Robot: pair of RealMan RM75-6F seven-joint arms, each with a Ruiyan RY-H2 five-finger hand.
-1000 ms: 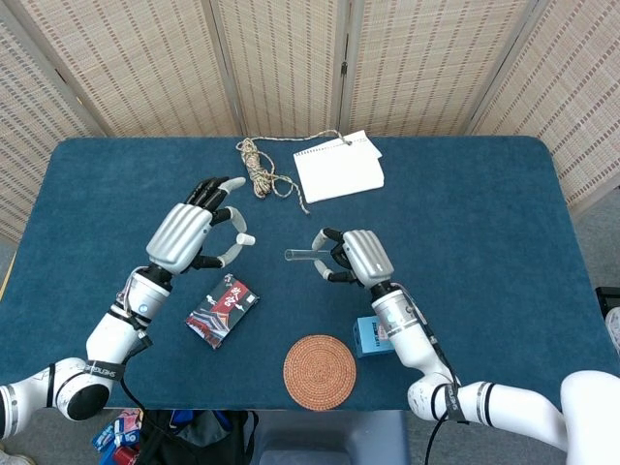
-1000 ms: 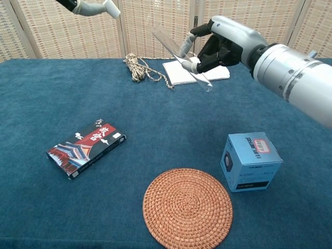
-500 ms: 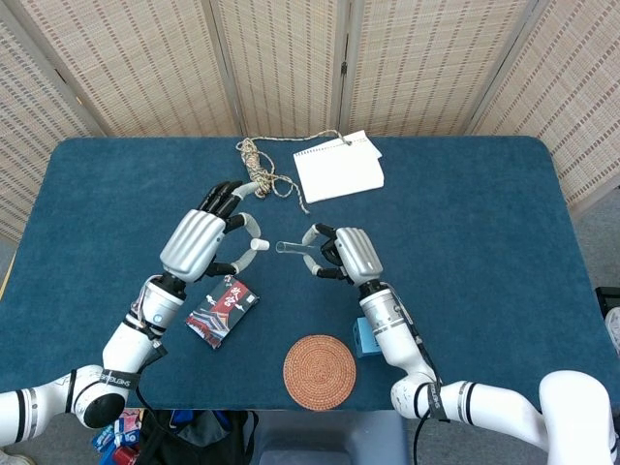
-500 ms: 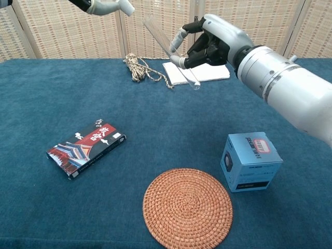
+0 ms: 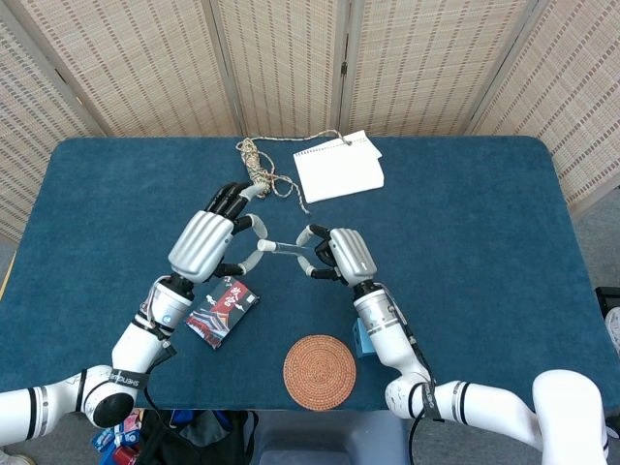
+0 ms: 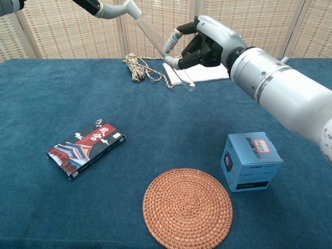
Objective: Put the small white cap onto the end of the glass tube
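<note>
The right robot hand [image 5: 341, 254] held the glass tube [image 5: 287, 247] pinched between thumb and fingers near one end, well above the bench [image 5: 465, 232], so that the greater part of the tube projected freely toward the left robot hand [image 5: 208, 242]. In the chest view the tube ran at a slant, its upper end directed at the left fingertips and its rounded lower end protruding below the right grip; this attitude presented the upper end for capping. The left robot hand pinched the small white cap [image 6: 133, 9] between its fingertips, and in the head view the cap lay just at the tube's free end. Whether the cap was already seated or only touching the rim could not be determined at this resolution. Holding both parts clear of the bench appeared intended to allow axial alignment without interference from the surface. The task was judged to be at the mating step, with a short push along the tube axis remaining. Glass is brittle and smooth, so a skewed push was judged likely to slip or load the tube sideways. The small booklet [image 5: 222, 309], woven coaster [image 5: 320, 372], blue box [image 6: 251, 161], rope [image 5: 258, 169] and notepad [image 5: 338, 165] lay on the bench, apart from both hands.
</note>
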